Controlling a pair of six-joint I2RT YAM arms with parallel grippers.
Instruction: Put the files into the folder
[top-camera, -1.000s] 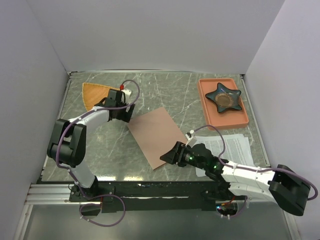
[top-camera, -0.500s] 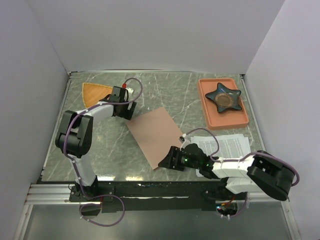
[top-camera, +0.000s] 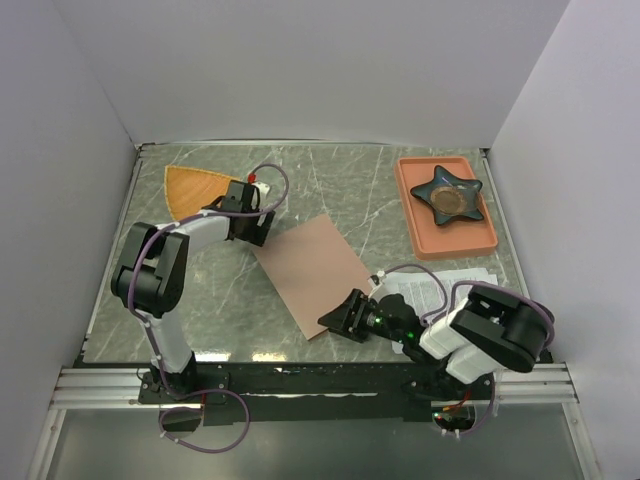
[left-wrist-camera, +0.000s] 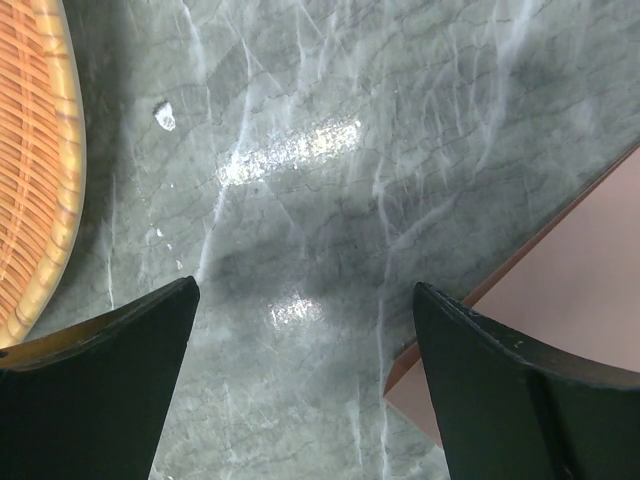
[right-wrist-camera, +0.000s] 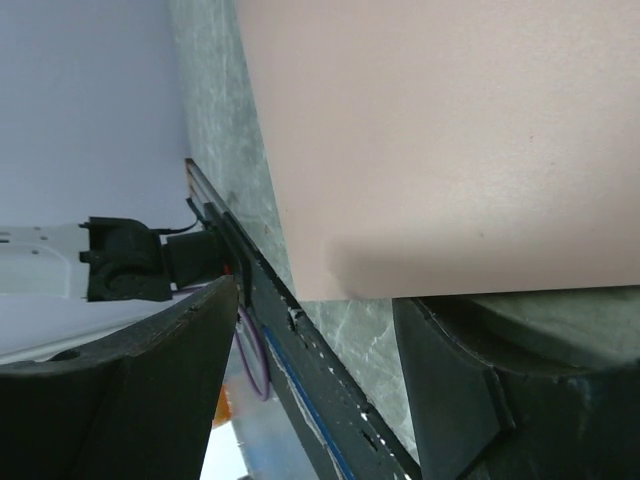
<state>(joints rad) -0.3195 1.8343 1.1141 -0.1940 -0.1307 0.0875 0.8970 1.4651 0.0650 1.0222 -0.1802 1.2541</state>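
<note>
The pinkish-brown folder (top-camera: 312, 270) lies flat and closed in the middle of the table. The white printed files (top-camera: 462, 289) lie to its right, partly under my right arm. My left gripper (top-camera: 257, 236) is open and empty, low over the table at the folder's far left corner. That corner shows in the left wrist view (left-wrist-camera: 585, 270), beside the right finger (left-wrist-camera: 500, 390). My right gripper (top-camera: 331, 322) is open at the folder's near corner. In the right wrist view the folder's edge (right-wrist-camera: 450, 150) lies just ahead of the open gripper (right-wrist-camera: 315, 305).
An orange fan-shaped plate (top-camera: 193, 187) lies at the far left, also seen in the left wrist view (left-wrist-camera: 35, 150). A salmon tray (top-camera: 478, 235) with a dark star-shaped dish (top-camera: 447, 194) stands at the far right. The table's near edge (right-wrist-camera: 330, 390) runs close under my right gripper.
My left gripper has come down a little, at the folder's far left corner. My right arm has folded in towards the left, and its gripper stays at the folder's near corner.
</note>
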